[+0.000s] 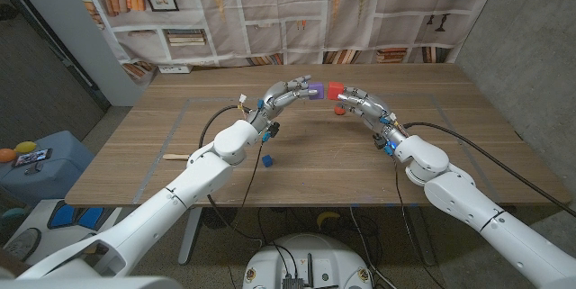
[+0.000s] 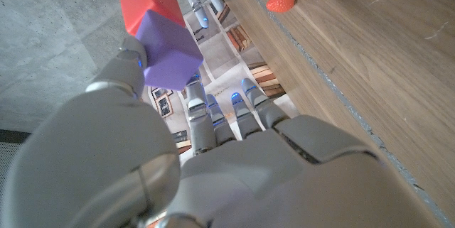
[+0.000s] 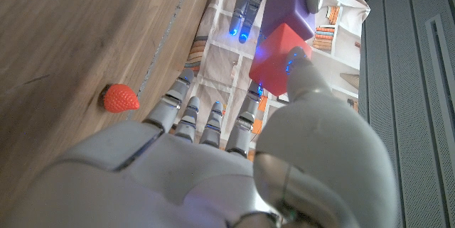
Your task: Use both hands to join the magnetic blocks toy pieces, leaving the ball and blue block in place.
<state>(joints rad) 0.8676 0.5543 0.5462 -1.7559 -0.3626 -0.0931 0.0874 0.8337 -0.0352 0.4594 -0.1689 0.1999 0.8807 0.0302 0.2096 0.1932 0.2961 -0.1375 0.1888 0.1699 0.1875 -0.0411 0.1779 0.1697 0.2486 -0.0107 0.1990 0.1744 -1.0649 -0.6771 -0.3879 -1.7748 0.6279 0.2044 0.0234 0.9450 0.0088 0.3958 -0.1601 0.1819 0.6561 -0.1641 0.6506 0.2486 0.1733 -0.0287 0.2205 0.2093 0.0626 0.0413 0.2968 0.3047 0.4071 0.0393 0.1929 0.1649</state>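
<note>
Left hand (image 1: 286, 94) pinches the glossy purple cube (image 1: 316, 90); right hand (image 1: 358, 102) pinches the red cube (image 1: 335, 90). Cubes are raised above the wood-grain surface (image 1: 162, 136), a small gap still between their faces. Small blue block (image 1: 266, 160) lies on the surface, well nearer the robot than the cubes.

Behind my wooden surface (image 1: 180, 136) hangs a bookshelf-printed backdrop (image 1: 288, 10). A grey wall (image 1: 526, 46) stands right of it; a blue stool (image 1: 40, 167) sits on the floor to its left.

Robot lab/test rig: printed bookshelf backdrop (image 1: 297, 10), concrete wall (image 1: 531, 28), wooden table (image 1: 180, 154).
</note>
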